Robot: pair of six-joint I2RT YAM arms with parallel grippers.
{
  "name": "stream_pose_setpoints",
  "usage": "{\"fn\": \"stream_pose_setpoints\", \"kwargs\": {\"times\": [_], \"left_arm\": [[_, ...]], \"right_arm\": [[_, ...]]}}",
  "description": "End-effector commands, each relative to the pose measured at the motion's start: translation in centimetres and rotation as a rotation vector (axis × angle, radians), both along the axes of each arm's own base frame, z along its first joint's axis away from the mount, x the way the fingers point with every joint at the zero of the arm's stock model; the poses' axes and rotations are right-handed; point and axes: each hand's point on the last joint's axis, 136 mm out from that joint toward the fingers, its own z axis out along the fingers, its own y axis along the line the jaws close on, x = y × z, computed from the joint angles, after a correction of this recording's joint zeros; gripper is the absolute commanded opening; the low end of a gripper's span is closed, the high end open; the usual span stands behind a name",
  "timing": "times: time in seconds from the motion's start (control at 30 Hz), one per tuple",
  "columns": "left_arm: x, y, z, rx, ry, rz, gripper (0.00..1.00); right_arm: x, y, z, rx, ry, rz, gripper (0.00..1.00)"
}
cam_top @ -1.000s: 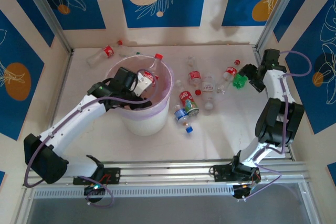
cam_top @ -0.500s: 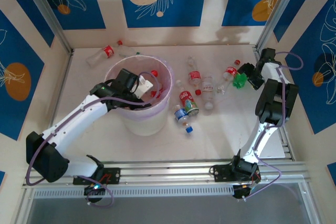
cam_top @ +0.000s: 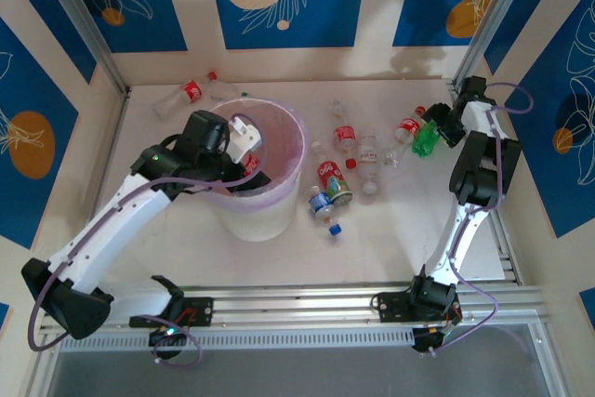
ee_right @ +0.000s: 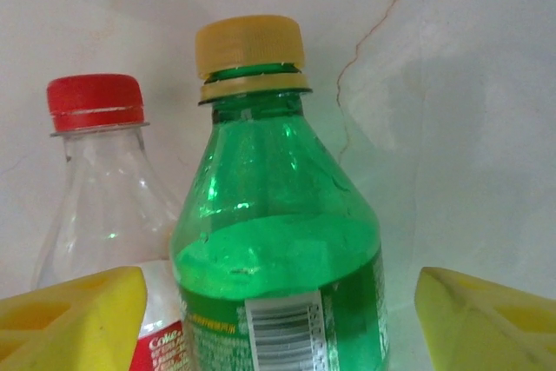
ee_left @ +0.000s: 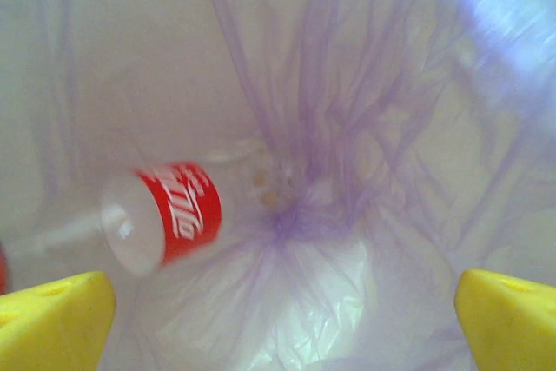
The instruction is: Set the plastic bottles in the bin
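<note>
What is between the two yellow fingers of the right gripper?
The green bottle with a yellow cap, seen in the right wrist view; the fingers do not touch it.

Glossy green plastic bottle (ee_right: 278,249), filmy crinkled translucent bin liner (ee_left: 365,110), matt yellow fingers (ee_right: 74,319), smooth white table (cam_top: 390,220)

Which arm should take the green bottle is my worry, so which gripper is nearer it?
Right. The right gripper has the green bottle between its open fingers; the left gripper hangs over the bin, well away.
</note>
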Motion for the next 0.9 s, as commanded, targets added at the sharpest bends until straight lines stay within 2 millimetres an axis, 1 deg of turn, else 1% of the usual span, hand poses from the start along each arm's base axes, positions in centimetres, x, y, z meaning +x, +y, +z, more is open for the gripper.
{"fn": "stream_pose_setpoints", "kwargs": {"times": [0.0, 0.1, 0.2, 0.27, 0.33, 0.4, 0.53, 0.6, 0.67, 0.77, 0.87], "left_arm": [[-0.5, 0.7, 2.2, -0.013, -0.039, -0.005, 1.0], [-0.6, 0.9, 3.2, -0.014, -0.062, -0.004, 1.0], [-0.9, 1.4, 3.7, -0.005, -0.076, 0.003, 1.0], [-1.0, 2.0, 4.1, 0.01, -0.091, 0.019, 1.0], [-1.0, 2.6, 4.6, 0.022, -0.108, 0.038, 1.0], [-1.2, 3.1, 5.4, 0.021, -0.129, 0.051, 1.0], [-1.5, 3.9, 7.4, 0.0, -0.183, 0.082, 1.0], [-1.5, 3.9, 8.7, -0.044, -0.21, 0.102, 1.0], [-1.6, 3.0, 10.0, -0.118, -0.21, 0.091, 1.0], [-1.9, 0.2, 11.4, -0.249, -0.142, 0.019, 1.0], [-1.8, -2.3, 12.5, -0.347, -0.083, -0.045, 1.0]], "right_arm": [[-0.1, 0.4, -0.4, 0.019, 0.029, 0.007, 0.78], [-0.3, 0.3, -0.7, 0.019, 0.035, 0.007, 0.71], [-0.6, 0.3, -0.9, 0.024, 0.034, 0.005, 0.69], [-0.8, 0.3, -0.8, 0.022, 0.036, 0.007, 0.65], [-0.9, 0.3, -0.1, 0.011, 0.017, 0.009, 0.62], [-1.2, 0.3, 0.8, 0.005, -0.002, 0.009, 0.6], [-2.0, 0.6, 3.4, -0.005, -0.049, 0.019, 0.57], [-2.6, 1.0, 5.0, -0.008, -0.08, 0.028, 0.55], [-3.3, 1.7, 6.3, -0.002, -0.107, 0.042, 0.54], [-4.6, 3.1, 8.5, 0.006, -0.148, 0.069, 0.54], [-6.3, 5.3, 10.9, 0.019, -0.189, 0.111, 0.54]]}}
